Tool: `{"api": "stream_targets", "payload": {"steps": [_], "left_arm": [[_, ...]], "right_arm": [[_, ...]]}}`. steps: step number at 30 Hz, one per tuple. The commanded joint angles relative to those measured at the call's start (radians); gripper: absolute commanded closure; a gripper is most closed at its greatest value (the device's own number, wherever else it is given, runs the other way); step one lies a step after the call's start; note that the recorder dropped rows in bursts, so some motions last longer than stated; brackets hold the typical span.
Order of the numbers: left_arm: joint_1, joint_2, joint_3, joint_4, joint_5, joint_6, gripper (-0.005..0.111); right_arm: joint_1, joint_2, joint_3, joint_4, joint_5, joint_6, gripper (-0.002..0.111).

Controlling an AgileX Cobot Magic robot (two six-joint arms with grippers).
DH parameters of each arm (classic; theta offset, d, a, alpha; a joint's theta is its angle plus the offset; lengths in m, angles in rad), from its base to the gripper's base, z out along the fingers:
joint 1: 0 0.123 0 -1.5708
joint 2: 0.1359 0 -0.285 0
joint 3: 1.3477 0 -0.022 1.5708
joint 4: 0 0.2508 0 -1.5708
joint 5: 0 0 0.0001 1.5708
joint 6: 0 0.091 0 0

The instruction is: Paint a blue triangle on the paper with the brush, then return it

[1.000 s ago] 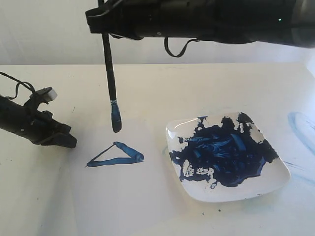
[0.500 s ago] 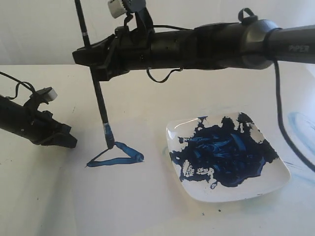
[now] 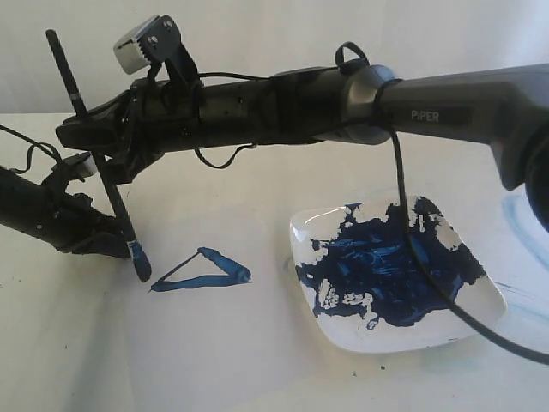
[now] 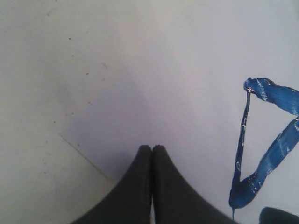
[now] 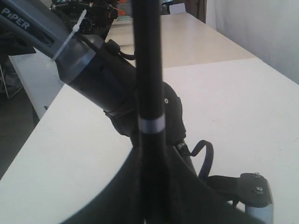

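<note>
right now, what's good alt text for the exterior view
The right tool holds a tilted black brush, its blue tip just left of a small blue triangle. A paint-smeared white plate sits to the right; the left tool is far left.

Across the top of the frame the right arm (image 3: 283, 103) is matte black, turning grey toward the right edge, with white PiPER lettering (image 3: 431, 115). A thin black cable (image 3: 398, 163) loops off it. The left arm (image 3: 39, 215) is black too (a white zip tie (image 5: 70, 33) rings it), and the left gripper (image 4: 152, 147) has tapering, round-tipped fingers (image 4: 133, 191).
</note>
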Motion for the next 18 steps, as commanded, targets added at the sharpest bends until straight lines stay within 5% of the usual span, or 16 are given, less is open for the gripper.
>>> {"api": "stream_targets", "payload": {"steps": [1, 18], "left_arm": [[0.003, 0.01, 0.007, 0.031, 0.004, -0.001, 0.107], [0.003, 0.01, 0.007, 0.031, 0.002, -0.001, 0.107]], "right_arm": [[0.005, 0.0, -0.008, 0.012, -0.043, -0.012, 0.108], [0.005, 0.034, -0.008, 0.012, -0.077, -0.002, 0.108]]}}
